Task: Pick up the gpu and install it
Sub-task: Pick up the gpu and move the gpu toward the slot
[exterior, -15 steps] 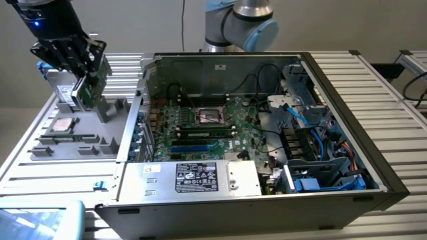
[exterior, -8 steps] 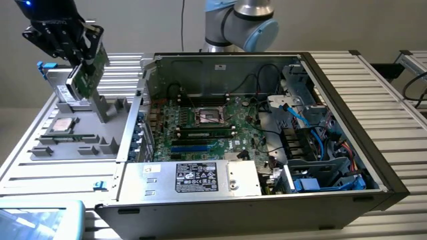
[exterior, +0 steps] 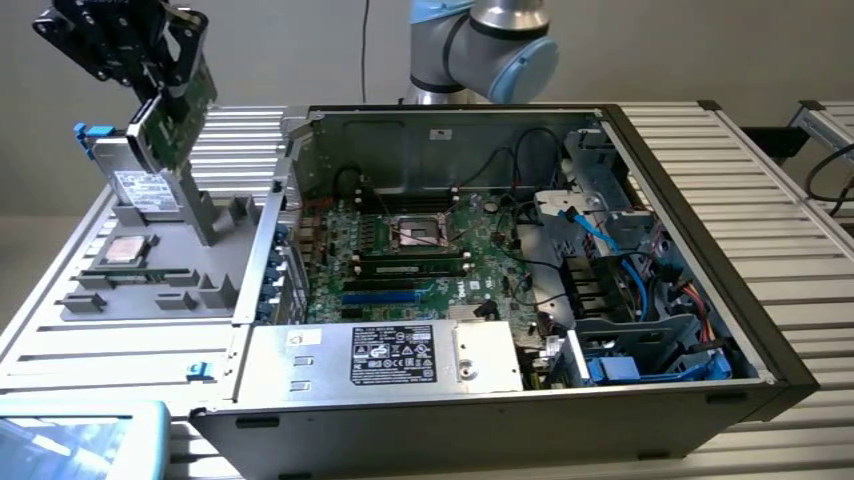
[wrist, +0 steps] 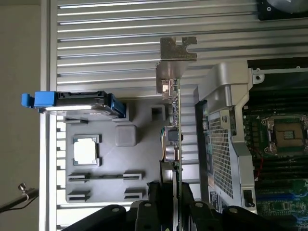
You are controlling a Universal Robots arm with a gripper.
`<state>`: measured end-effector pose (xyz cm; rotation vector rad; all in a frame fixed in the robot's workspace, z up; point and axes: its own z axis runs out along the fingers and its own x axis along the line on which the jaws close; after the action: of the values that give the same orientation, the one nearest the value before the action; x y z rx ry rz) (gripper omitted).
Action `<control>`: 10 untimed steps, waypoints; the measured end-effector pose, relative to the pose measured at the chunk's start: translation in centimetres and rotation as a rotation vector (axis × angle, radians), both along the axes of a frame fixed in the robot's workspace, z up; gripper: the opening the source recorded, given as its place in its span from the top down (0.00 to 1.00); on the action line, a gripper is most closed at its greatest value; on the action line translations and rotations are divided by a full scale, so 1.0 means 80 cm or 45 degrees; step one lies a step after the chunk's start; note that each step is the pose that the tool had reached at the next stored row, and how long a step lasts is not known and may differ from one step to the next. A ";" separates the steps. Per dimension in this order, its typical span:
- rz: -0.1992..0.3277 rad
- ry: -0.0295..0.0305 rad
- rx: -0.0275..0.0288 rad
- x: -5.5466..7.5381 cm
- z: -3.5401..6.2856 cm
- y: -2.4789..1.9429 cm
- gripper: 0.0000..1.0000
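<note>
Pickup is done: the gripper (exterior: 163, 82) is clamped on the gpu (exterior: 184, 112), which hangs edge-down from its jaws, clear of the grey parts tray (exterior: 120, 300) beneath. Installation is outstanding: the open computer case (exterior: 441, 140) and its motherboard (exterior: 334, 235) lie well apart, off to one side.

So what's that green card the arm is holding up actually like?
The gpu is a thin, flat green circuit board with small components on it and a bent silvery metal bracket at one end. It hangs tilted in the air, clamped near its other end by the black gripper. It is above the grey parts tray, to the exterior view's left of the open computer case, touching nothing else.
</note>
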<state>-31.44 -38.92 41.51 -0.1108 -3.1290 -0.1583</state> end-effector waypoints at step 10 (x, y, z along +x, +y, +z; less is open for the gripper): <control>0.000 0.0116 -0.0005 0.041 0.023 0.0000 0.72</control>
<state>-28.17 -38.92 43.36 -0.1114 -3.1199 -0.1568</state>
